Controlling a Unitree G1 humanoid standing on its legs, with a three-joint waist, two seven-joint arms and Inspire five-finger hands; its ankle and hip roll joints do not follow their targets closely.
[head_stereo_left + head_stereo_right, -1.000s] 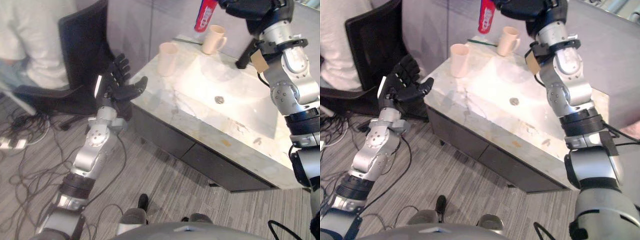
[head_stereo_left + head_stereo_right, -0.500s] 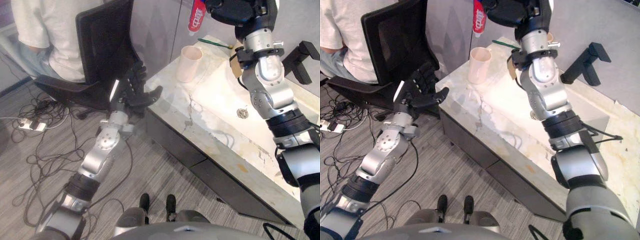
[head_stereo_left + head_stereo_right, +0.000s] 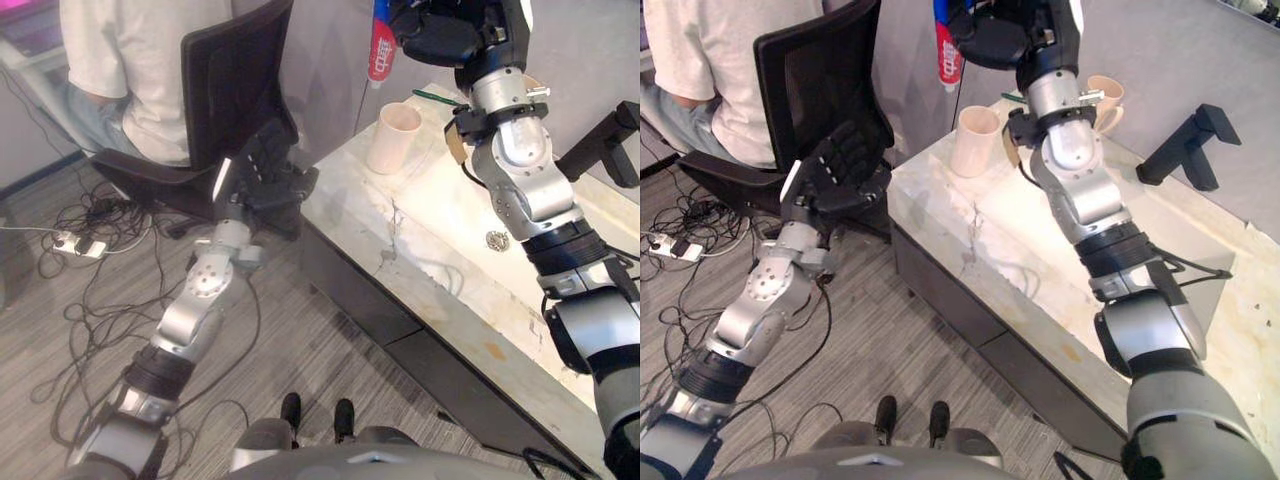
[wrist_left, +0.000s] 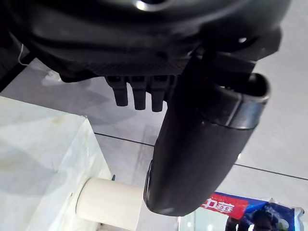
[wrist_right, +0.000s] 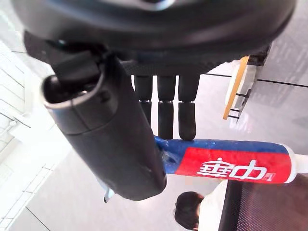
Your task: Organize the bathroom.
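Right hand (image 3: 440,30) was clamped on toothpaste tube (image 3: 382,50), held above the cup (image 3: 391,137) on the desk (image 3: 440,290), probably for dropping in. Left hand (image 3: 262,175) idled, fingers relaxed.

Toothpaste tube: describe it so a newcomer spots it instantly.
Start at the pale marble sink counter beside the black office chair. Above its far corner, over the cream plastic cup, the right hand is raised. The red and blue toothpaste tube hangs from it, the most colourful item, held in the air.
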